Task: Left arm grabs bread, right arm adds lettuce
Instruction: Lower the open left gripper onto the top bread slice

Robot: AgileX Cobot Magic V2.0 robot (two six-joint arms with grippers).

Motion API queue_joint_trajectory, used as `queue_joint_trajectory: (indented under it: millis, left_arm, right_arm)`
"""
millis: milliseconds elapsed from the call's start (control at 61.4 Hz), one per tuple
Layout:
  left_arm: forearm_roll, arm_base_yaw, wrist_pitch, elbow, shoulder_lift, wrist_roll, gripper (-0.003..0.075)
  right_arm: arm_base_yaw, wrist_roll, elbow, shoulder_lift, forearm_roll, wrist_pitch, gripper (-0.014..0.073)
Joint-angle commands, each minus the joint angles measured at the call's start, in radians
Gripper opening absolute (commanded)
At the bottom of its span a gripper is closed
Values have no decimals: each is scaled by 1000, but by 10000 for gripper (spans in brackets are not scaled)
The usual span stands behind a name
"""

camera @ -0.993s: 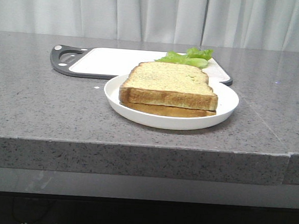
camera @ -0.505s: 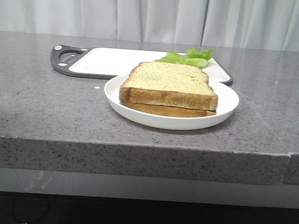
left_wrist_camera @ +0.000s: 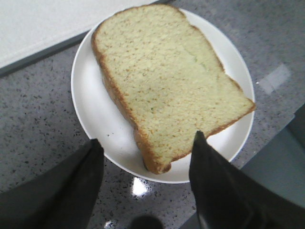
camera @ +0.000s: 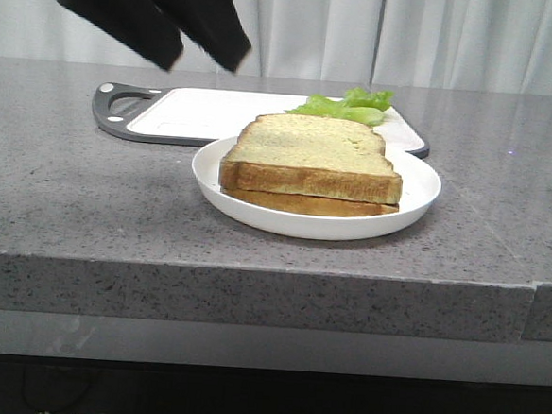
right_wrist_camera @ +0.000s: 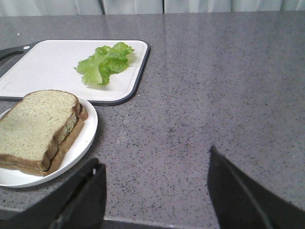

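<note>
The counter [camera: 87, 203] was a grey speckled slab, and on it lay a white cutting board [camera: 207, 115] with a dark rim and, just in front of it, a white plate [camera: 419, 193]. On the plate two slices were stacked: the bread [camera: 313, 153], thick and square with a pale speckled face and golden-brown crust, lay on top of a thinner slice [camera: 305, 204] whose edge showed beneath it. The lettuce [camera: 349, 106] rested on the board's right end, behind the plate and apart from the bread. The left arm [camera: 175, 29] hung high over the counter, up and to the left of the plate, touching nothing; its wrist view showed its two fingers [left_wrist_camera: 209, 181] spread wide and empty, with the near corner of the bread between them from above. The right arm [right_wrist_camera: 152, 200] was out of the front view; its own camera showed its jaws parted and holding nothing, over bare counter well to the right of the plate. The bread looked light, soft and springy, likely to dent or tear under a hard pinch, so a gentle grip across the firmer crust at opposite edges seemed best, taking only the top slice. The lettuce looked very light, limp and thin, easily bruised; a light pinch at a ruffled fold near its middle would probably lift it.
</note>
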Motion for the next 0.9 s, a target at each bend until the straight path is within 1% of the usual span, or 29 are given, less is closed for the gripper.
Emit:
queue_joint_trajectory:
  millis: [0,98,212,521,879]
  left_arm:
    - [25,-11,35,-96,44,-106,407]
    - [-16,-11,68,-157,106,-111,407]
    - [-78,-11,73,-195,156,-111,407]
    - [-88,-11,66,-232,231,-111,407]
    - [-88,-9,63,-232,242,-111,407]
  right_arm:
    - [-3,-5,-27,16,-1,-87,479]
    - [-3,-5,-27,16,-1,-87,479]
    - [-3,-5,-27,16,-1,-88,479]
    - [-3,-5,-27,16,-1,-96,479]
    - [-3,-5,-27,16,-1,-96,479]
